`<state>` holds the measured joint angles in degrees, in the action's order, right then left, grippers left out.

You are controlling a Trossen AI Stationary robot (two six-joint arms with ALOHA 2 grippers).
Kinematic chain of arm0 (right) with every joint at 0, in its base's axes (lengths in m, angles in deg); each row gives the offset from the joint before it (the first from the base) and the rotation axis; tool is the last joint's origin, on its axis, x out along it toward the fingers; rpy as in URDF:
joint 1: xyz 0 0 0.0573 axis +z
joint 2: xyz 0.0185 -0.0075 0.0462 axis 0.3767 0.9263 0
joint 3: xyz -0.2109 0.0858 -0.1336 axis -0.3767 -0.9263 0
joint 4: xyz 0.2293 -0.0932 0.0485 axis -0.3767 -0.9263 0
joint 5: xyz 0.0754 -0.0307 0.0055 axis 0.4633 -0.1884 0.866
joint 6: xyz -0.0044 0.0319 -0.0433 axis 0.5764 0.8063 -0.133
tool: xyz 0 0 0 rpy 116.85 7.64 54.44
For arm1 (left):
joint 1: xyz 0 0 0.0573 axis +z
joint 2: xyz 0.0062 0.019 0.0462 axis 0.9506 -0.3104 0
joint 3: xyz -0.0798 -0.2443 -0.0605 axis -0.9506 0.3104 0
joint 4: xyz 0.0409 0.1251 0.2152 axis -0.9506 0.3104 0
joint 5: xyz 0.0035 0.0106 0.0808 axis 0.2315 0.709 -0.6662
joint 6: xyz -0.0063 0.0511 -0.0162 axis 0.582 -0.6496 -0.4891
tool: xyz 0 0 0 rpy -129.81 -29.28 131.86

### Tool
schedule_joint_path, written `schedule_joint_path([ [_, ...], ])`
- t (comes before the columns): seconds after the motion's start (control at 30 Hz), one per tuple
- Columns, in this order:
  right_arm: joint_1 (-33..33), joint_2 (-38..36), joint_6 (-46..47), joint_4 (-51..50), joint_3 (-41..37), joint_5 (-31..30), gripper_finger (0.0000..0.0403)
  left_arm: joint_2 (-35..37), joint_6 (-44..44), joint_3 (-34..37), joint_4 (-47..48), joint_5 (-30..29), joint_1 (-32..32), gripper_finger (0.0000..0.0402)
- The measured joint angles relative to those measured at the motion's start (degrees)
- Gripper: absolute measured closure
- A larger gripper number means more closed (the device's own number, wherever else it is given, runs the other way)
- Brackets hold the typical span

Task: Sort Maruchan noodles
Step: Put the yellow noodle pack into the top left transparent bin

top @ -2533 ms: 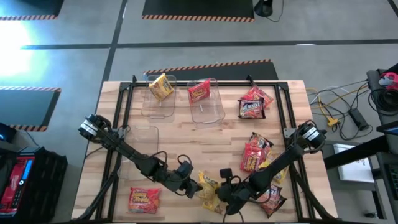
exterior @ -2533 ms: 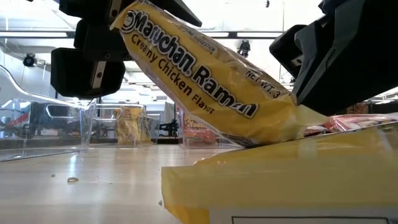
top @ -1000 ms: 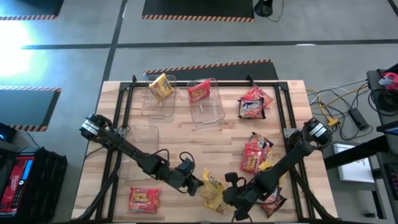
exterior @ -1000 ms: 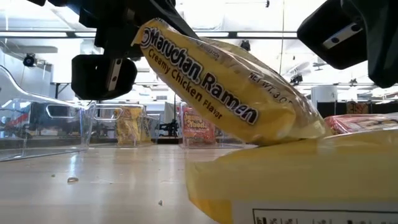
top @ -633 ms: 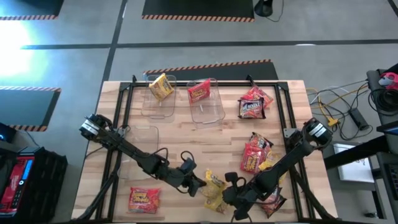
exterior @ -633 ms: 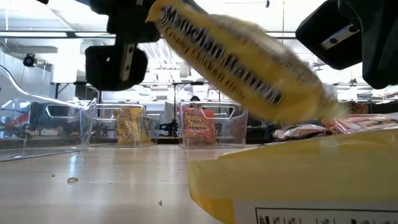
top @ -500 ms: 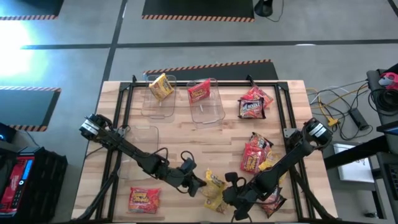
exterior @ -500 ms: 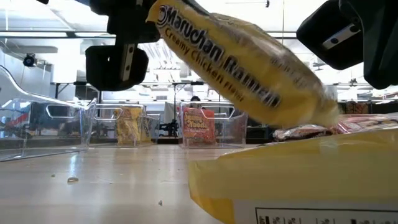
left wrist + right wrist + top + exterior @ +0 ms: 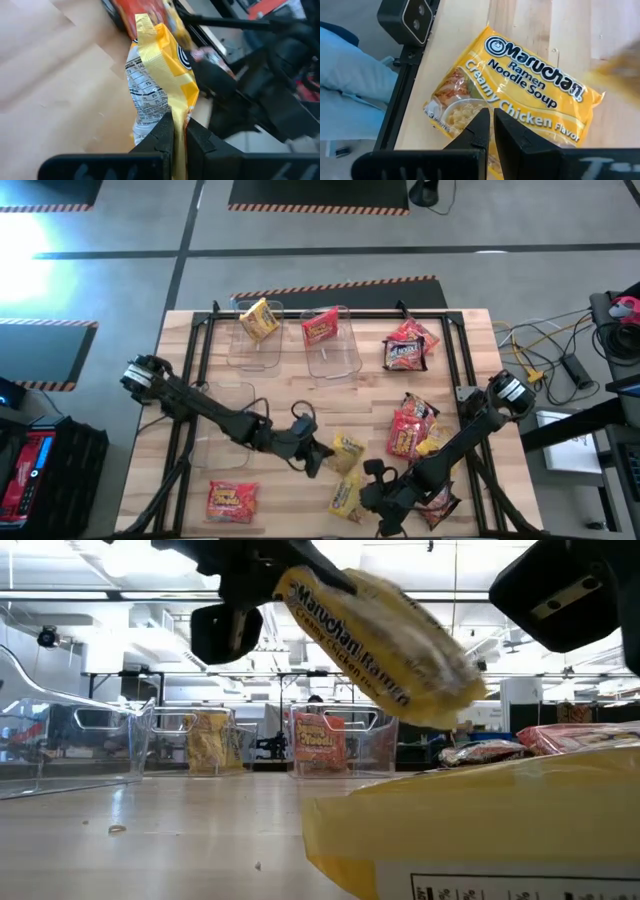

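Note:
My left gripper is shut on a yellow Maruchan noodle packet, which hangs in the air in the low view. A second yellow packet lies flat on the table near the front edge; in the right wrist view it lies just beyond my right gripper. That gripper is shut and holds nothing; it stands just above that packet. My left gripper pinches the yellow packet's end seam between its two fingers. The fingers come slanting down from the table's left side. The packet is lifted clear of the table and slopes down and away from the fingers, its free end lowest.
At the far left stand clear bins, one with a yellow packet, one with a red-orange packet; a third bin sits nearer. Red packets lie at the far right and right. An orange packet lies front left.
My left gripper has risen and gone toward the far edge and a little right, rolling as it went. The yellow packet it holds, whose free end rested on the lower yellow packet, is now lifted clear of it. The lower packet has shifted a little to the right.

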<state>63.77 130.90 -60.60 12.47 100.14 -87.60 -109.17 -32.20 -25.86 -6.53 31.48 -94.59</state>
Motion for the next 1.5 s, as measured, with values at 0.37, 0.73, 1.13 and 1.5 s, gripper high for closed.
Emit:
schedule_joint_path([
  [0.37,0.0,0.0,-0.7,0.0,0.0,0.0,0.0385,19.0,-18.6,0.0,17.2,-9.8,6.7,0.0400],
  [0.73,-0.7,0.0,-3.6,0.1,0.0,-0.5,0.0385,37.9,-22.0,0.0,48.4,-22.0,15.3,0.0400],
  [1.13,-1.1,0.0,-8.7,0.1,0.0,-0.6,0.0385,36.6,-34.3,0.2,57.2,-14.2,36.9,0.0400],
  [1.5,-1.1,0.0,-16.3,-0.8,0.0,-0.5,0.0385,28.7,-55.3,0.2,55.4,-4.4,51.4,0.0400],
])
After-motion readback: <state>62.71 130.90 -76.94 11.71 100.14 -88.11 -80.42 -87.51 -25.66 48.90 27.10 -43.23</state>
